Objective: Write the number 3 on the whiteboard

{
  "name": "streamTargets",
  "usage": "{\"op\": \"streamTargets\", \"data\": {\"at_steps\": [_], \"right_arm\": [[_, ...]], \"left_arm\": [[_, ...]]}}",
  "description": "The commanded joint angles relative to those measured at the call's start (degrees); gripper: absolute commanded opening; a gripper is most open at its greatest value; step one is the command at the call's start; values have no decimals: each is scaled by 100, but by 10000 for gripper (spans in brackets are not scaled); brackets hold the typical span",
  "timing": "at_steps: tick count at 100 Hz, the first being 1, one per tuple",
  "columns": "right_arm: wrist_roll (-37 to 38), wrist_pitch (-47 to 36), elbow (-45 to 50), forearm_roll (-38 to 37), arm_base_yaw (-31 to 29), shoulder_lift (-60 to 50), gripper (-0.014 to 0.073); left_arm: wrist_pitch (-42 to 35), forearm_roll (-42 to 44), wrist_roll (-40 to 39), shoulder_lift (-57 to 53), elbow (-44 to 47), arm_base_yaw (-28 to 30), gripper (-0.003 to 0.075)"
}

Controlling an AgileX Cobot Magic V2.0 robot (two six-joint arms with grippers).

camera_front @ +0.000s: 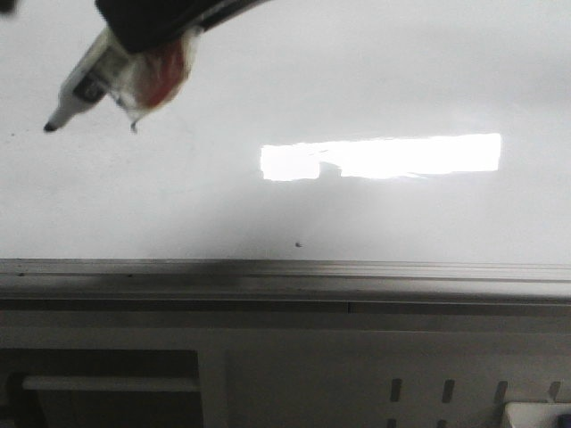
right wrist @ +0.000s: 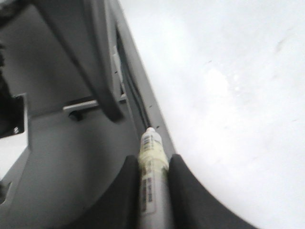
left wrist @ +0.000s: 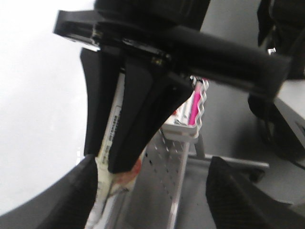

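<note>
Clearly our right end effector (right wrist: 153, 160) is clamped on the marker (camera_front: 89, 76), whose black tip sits near the whiteboard's (camera_front: 401, 71) far left corner, perhaps just off the surface. Our left end effector (left wrist: 153, 162) gapes wide, holding nothing.

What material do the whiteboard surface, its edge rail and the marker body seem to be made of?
Whiteboard: glossy coated panel, perhaps painted steel or melamine; it mirrors a bright rectangular glare.
Edge rail: brushed grey metal, likely aluminium, with straight extruded grooves.
Marker: probably white plastic barrel with printed label.
</note>
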Motion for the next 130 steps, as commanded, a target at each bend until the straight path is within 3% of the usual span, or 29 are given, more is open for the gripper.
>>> {"op": "streamTargets", "data": {"at_steps": [1, 15, 30, 46, 92, 130], "right_arm": [[2, -812, -176, 129, -205, -109, -60], [2, -1046, -176, 129, -631, -109, -60], [2, -901, -69, 129, -1030, -109, -60], [2, -941, 95, 129, -1213, -97, -60], [2, -1306, 108, 129, -1391, 203, -60], [2, -736, 132, 115, -2039, 177, -60]], "left_arm": [[-269, -102, -444, -560, -208, 178, 466], [-261, 927, -1592, -1572, -195, 629, 374], [108, 2348, -3153, -2495, -37, 1107, 188], [441, 2537, -3460, -3161, 213, 1389, -18], [491, 2504, -3460, -3314, 323, 1391, -20], [491, 2504, -3460, -3314, 323, 1391, -20]]}}
